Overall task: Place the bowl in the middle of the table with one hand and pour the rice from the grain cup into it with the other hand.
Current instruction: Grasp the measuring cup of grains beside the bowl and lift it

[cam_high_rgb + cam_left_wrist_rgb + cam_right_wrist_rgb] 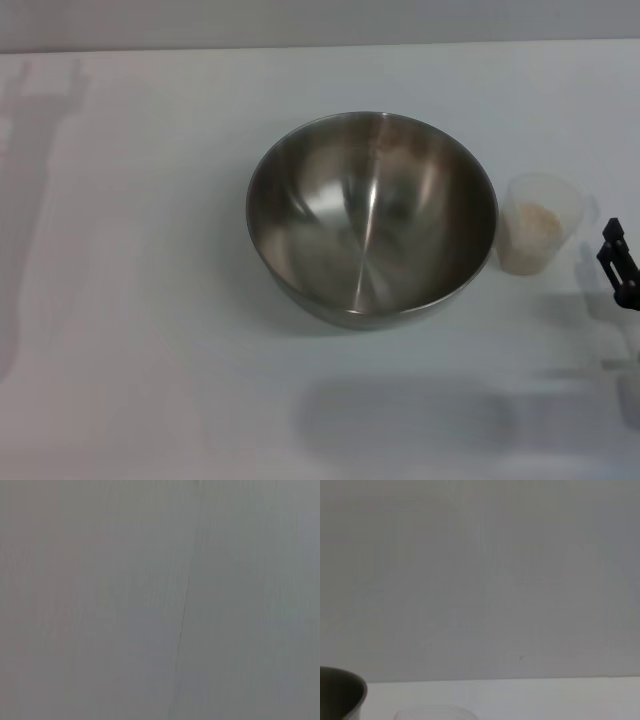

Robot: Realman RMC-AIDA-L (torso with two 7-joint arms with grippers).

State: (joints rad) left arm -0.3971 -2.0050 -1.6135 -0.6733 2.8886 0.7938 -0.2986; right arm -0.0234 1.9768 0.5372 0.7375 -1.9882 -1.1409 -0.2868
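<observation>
The steel bowl (372, 215) stands upright and empty in the middle of the white table (130, 300). The frosted grain cup (540, 222) stands just right of the bowl, with a heap of pale rice (538, 224) inside. My right gripper (613, 262) shows only as a black tip at the right edge of the head view, a little right of the cup and apart from it. In the right wrist view the bowl's rim (342, 695) and the cup's rim (435, 713) show at the picture's bottom. My left gripper is out of view.
A grey wall (320, 22) runs behind the table's far edge. Arm shadows fall on the table at far left (35, 150) and in front of the bowl (420, 420). The left wrist view shows only a plain grey surface (160, 600).
</observation>
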